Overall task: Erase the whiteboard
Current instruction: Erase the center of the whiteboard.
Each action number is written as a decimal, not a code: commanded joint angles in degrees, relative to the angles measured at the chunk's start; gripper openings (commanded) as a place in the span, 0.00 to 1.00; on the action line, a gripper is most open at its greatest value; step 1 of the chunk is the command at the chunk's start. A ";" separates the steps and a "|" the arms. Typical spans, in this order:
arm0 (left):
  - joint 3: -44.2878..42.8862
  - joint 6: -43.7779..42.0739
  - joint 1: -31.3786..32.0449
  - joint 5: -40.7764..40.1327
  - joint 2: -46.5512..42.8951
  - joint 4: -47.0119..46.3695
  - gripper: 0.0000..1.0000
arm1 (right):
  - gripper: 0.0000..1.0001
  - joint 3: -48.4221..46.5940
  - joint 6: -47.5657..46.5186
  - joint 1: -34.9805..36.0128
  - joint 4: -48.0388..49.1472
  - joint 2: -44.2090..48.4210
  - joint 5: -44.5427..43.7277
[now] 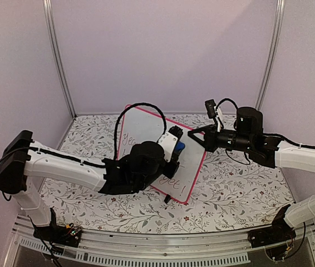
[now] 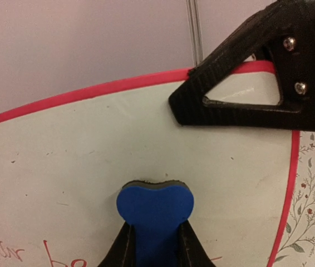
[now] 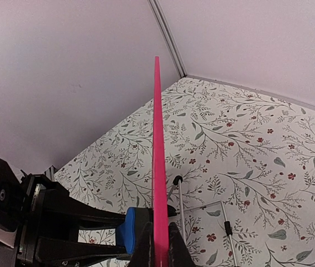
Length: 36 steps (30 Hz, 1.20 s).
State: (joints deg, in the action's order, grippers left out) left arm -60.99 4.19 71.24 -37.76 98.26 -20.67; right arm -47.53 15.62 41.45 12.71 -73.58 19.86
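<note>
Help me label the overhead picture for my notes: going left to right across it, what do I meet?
In order: left arm → blue eraser → right gripper → right arm. The whiteboard spans the middle ones, so it is left out.

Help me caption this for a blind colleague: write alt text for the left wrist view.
A small blue eraser block, pinched by the left gripper, sits against a glossy white board with a pink-red frame. The right gripper clamps the board's top edge at upper right; red handwriting shows at lower left.
</note>
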 commanded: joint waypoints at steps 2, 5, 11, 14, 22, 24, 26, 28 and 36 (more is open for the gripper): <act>-0.30 -0.58 -2.45 -1.69 -4.81 -2.58 0.16 | 0.00 1.47 -3.05 2.41 -8.24 -1.48 5.77; 1.53 1.10 -3.67 -1.73 -7.75 0.51 0.16 | 0.00 1.30 -2.73 2.41 -8.42 -1.26 5.72; 9.08 5.78 -6.16 -2.12 -16.31 5.47 0.16 | 0.00 -0.01 -1.47 2.41 -10.31 -0.57 4.65; 12.30 9.26 -8.17 -1.10 -21.46 10.25 0.16 | 0.00 -1.32 -0.64 2.41 -12.37 -0.47 3.91; 23.82 14.74 -12.60 0.64 -35.04 16.24 0.17 | 0.00 -3.58 -0.41 2.41 -16.70 1.68 4.37; 25.99 14.43 -14.58 4.41 -37.46 16.05 0.17 | 0.00 -4.60 -1.90 2.41 -18.77 1.73 3.39; 27.78 14.57 -16.63 6.26 -39.01 15.67 0.17 | 0.00 -5.35 -2.82 2.41 -20.41 1.69 3.33; 29.30 13.92 -18.59 7.84 -40.06 14.31 0.18 | 0.00 -6.19 -3.81 2.40 -22.03 1.64 4.38; 31.85 14.09 -24.48 11.01 -40.51 10.75 0.18 | 0.00 -10.67 -5.57 2.32 -26.87 1.33 10.01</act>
State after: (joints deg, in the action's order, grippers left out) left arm -30.94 17.69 48.95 -30.24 58.48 -6.57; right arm -56.05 11.94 42.39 -5.85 -72.18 23.35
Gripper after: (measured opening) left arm 0.193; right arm 0.038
